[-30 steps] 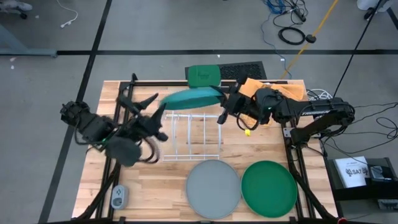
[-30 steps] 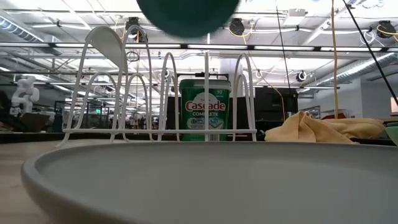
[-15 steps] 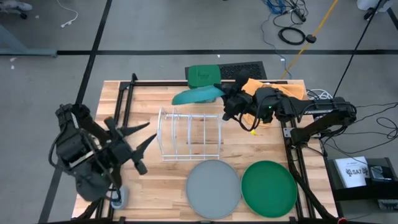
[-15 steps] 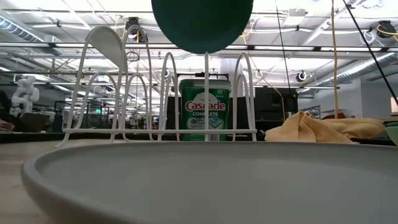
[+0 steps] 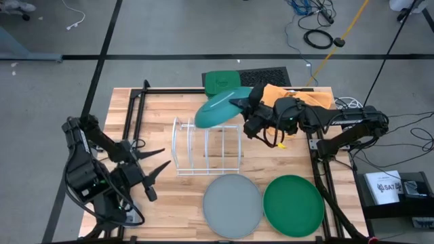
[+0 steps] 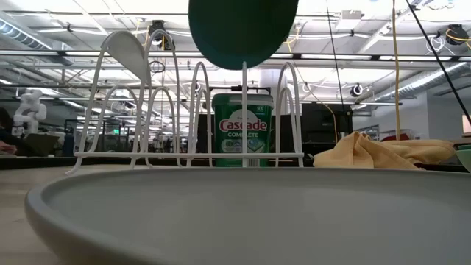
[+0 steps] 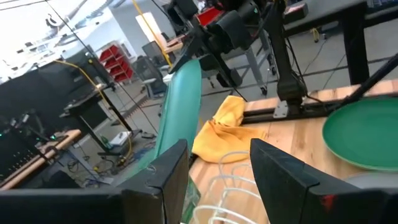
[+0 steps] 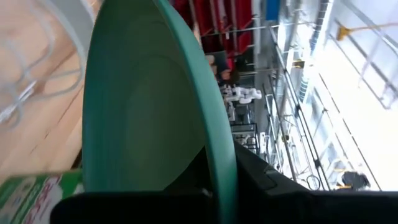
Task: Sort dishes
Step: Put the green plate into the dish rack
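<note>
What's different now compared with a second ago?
The right gripper has turned the teal plate, still holding it on edge over the white rack. The left gripper, open, pulled away from the rack toward the table's left front. The grey plate and green plate stayed put.

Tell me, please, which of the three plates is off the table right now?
The teal plate: the right claw holds it on edge above the white wire rack, while the grey plate and green plate lie flat on the table.
</note>
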